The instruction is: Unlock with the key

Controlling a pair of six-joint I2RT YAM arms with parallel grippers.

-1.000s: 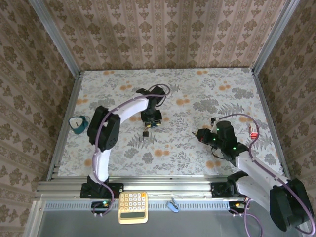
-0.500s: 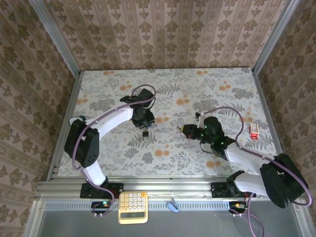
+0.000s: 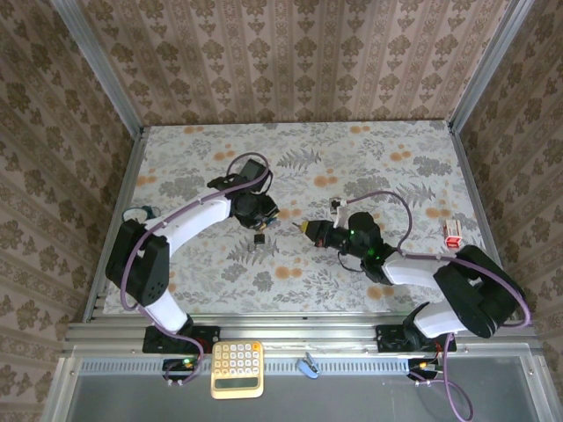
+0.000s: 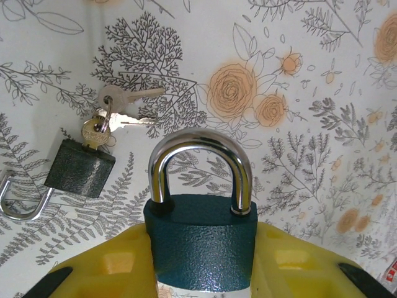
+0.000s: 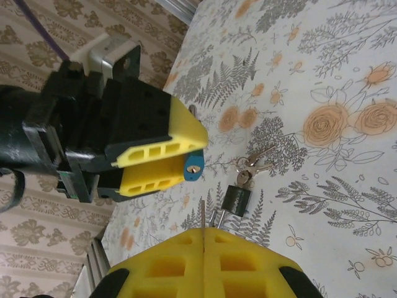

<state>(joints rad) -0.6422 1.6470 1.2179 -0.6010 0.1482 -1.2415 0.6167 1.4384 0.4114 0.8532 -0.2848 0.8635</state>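
Padlock (image 4: 201,242) clamped in left gripper (image 4: 201,267) jaws; right gripper (image 5: 203,239) jaws closed on key (image 5: 203,214). Alignment step: next, the blade tip must meet the keyhole (image 5: 194,169) near 12 o'clock, entering straight.

The left tool (image 3: 266,211) and the right tool (image 3: 308,228) face each other near the middle of the floral table (image 3: 369,167), close but apart. A small dark padlock (image 3: 260,238) lies just beside the left tool, on its near side. A yellow calculator (image 3: 237,369) sits on the near ledge.
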